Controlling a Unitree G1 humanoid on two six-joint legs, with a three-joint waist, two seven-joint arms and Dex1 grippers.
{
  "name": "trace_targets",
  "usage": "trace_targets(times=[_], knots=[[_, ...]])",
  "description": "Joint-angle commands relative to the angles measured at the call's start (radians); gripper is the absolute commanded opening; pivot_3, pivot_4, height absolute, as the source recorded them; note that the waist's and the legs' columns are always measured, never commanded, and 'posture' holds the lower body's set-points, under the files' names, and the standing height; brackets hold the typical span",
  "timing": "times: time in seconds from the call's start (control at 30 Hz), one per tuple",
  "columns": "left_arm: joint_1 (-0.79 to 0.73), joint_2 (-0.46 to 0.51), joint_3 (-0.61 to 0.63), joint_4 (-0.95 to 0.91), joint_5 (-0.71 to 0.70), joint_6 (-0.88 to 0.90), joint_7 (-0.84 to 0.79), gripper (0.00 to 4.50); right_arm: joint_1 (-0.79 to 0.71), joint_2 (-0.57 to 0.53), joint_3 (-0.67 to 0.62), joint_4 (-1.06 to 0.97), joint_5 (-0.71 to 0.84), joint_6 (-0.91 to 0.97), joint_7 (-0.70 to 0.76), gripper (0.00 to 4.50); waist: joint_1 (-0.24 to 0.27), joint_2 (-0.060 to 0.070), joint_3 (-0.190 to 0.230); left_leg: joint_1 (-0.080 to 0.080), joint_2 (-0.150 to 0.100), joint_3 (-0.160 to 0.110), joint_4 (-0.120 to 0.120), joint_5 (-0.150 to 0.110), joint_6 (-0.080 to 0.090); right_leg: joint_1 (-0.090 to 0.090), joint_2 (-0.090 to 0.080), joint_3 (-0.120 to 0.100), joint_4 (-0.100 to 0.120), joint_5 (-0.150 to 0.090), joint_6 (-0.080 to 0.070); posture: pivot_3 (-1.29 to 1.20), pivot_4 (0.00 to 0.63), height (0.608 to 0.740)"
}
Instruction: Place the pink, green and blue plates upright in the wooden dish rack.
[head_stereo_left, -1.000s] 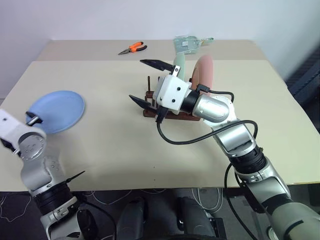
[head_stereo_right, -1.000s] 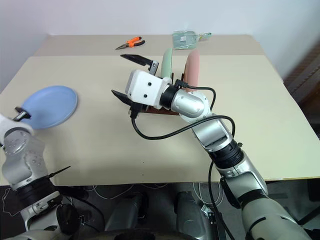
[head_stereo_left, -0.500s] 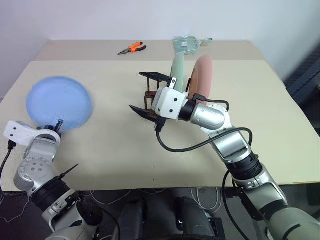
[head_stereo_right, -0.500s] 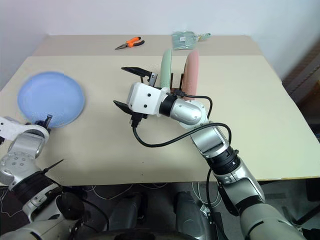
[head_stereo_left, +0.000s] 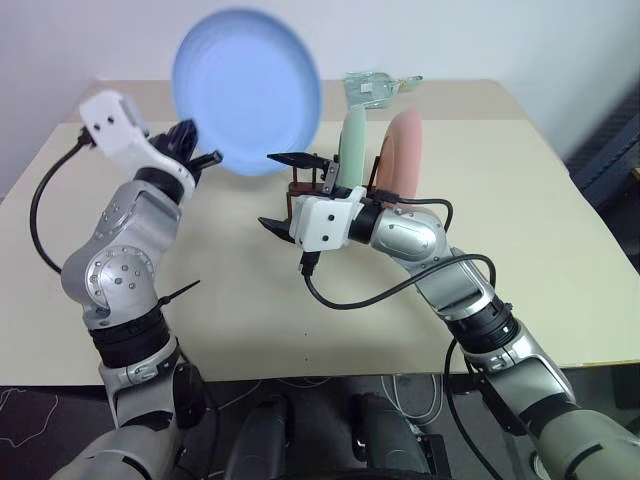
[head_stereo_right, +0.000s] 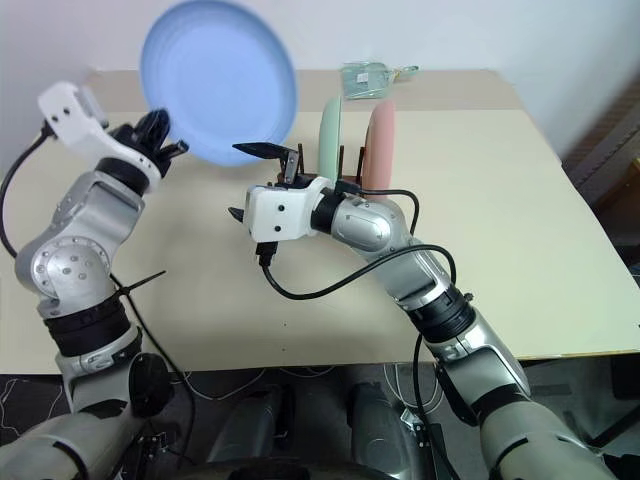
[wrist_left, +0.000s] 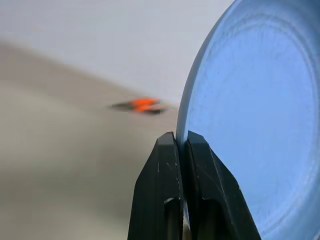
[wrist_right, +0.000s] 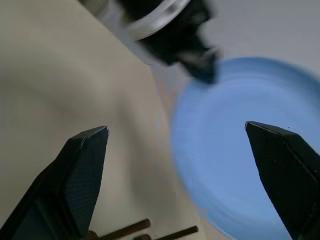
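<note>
The light blue plate (head_stereo_left: 248, 92) is held up in the air above the table's left half, face toward me, with my left gripper (head_stereo_left: 194, 152) shut on its lower rim (wrist_left: 186, 135). The pale green plate (head_stereo_left: 351, 148) and the salmon pink plate (head_stereo_left: 404, 154) stand upright side by side in the dark wooden dish rack (head_stereo_left: 298, 189) at the table's centre. My right gripper (head_stereo_left: 287, 192) stands open just left of the rack, below the blue plate (wrist_right: 245, 170), its two fingers (wrist_right: 82, 170) wide apart with nothing between them.
Orange-handled pliers (wrist_left: 145, 104) lie at the table's far side. A clear plastic bag (head_stereo_left: 376, 86) sits at the back behind the rack. The beige table (head_stereo_left: 520, 200) spreads wide to the right of the rack.
My left gripper closed on the blue plate's rim and lifted it off the table, swinging it up and right toward the rack. The right gripper sank slightly and stayed open.
</note>
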Motion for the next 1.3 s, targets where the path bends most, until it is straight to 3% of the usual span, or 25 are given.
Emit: trace_targets(times=[0.03,0.2,0.23,0.3,0.53,0.63,0.8,0.93,1.03,1.2,1.3], knots=[[-0.054,-0.001,0.011,-0.026,-0.022,0.028,0.046,0.05,-0.124,0.042,0.011,0.153,-0.073,-0.047,-0.049,4.5,-0.002,0.0,0.0,0.0,0.0,0.0,0.0,0.001,-0.001,0.0,0.0,0.0,0.0,0.0,0.0,0.0,0.15,0.738],[-0.079,-0.036,0.012,-0.036,-0.031,0.05,0.103,0.05,-0.24,0.106,0.019,0.369,-0.152,-0.08,-0.138,4.5,0.005,0.0,0.0,-0.001,0.0,-0.001,0.0,0.001,-0.001,0.0,0.0,0.0,-0.001,0.0,0.0,0.0,0.15,0.738],[-0.079,-0.043,0.011,-0.042,-0.036,0.055,0.112,0.01,-0.254,0.113,0.025,0.397,-0.169,-0.087,-0.148,4.24,0.008,0.0,0.0,-0.001,0.0,-0.001,0.0,0.001,-0.001,0.0,0.0,0.0,-0.001,0.0,0.0,0.0,0.15,0.738],[-0.078,-0.051,0.009,-0.053,-0.046,0.062,0.125,0.0,-0.267,0.124,0.029,0.43,-0.188,-0.098,-0.159,3.58,0.011,0.0,0.0,-0.001,0.0,-0.001,0.0,0.001,-0.001,0.0,0.0,0.0,-0.001,0.0,0.0,0.0,0.15,0.738],[-0.048,-0.056,0.021,-0.074,-0.057,0.069,0.129,0.0,-0.265,0.143,0.028,0.42,-0.237,-0.092,-0.185,0.04,0.009,0.0,0.0,-0.002,-0.001,-0.001,0.0,0.001,-0.001,0.0,0.0,0.0,-0.001,0.0,0.0,0.0,0.15,0.738],[-0.045,-0.069,0.039,-0.079,-0.086,0.058,0.124,1.01,-0.256,0.143,0.031,0.414,-0.255,-0.091,-0.196,0.0,0.009,0.0,0.0,-0.002,0.0,-0.001,0.0,0.001,-0.001,-0.001,0.0,0.0,-0.001,0.0,0.0,0.0,0.15,0.738],[-0.09,-0.095,0.114,-0.076,-0.156,-0.061,0.116,3.61,-0.252,0.142,0.031,0.41,-0.269,-0.095,-0.2,0.0,0.009,0.0,0.0,-0.002,0.0,-0.001,0.0,0.001,-0.001,-0.001,0.0,0.0,-0.001,0.0,0.0,0.0,0.15,0.738],[-0.109,-0.005,0.162,-0.033,-0.086,-0.186,0.085,3.61,-0.251,0.142,0.021,0.409,-0.26,-0.11,-0.196,0.0,0.006,0.0,0.0,-0.002,-0.001,-0.001,0.0,0.001,-0.001,-0.001,0.0,0.0,-0.001,0.0,0.0,0.0,0.15,0.738],[-0.042,0.17,0.144,0.028,0.099,-0.304,-0.002,3.61,-0.248,0.14,-0.009,0.4,-0.215,-0.147,-0.197,0.0,-0.001,0.0,0.001,-0.002,-0.002,0.0,-0.001,0.001,-0.001,-0.001,0.001,0.0,-0.001,0.0,0.0,0.0,0.15,0.738],[0.189,0.328,0.077,0.121,0.344,-0.468,-0.127,3.61,-0.183,0.169,-0.109,0.276,0.006,-0.177,-0.143,0.0,-0.007,0.0,0.001,-0.001,-0.001,-0.001,-0.002,0.001,-0.001,-0.001,0.0,0.0,-0.001,0.0,0.0,0.0,0.15,0.738],[0.352,0.323,-0.014,0.135,0.424,-0.534,-0.221,3.61,-0.121,0.235,-0.184,0.115,0.207,-0.091,-0.1,0.0,-0.006,0.001,0.001,-0.002,-0.001,-0.001,-0.002,0.001,-0.001,0.0,0.0,0.0,-0.001,0.0,0.0,0.0,0.15,0.738]])
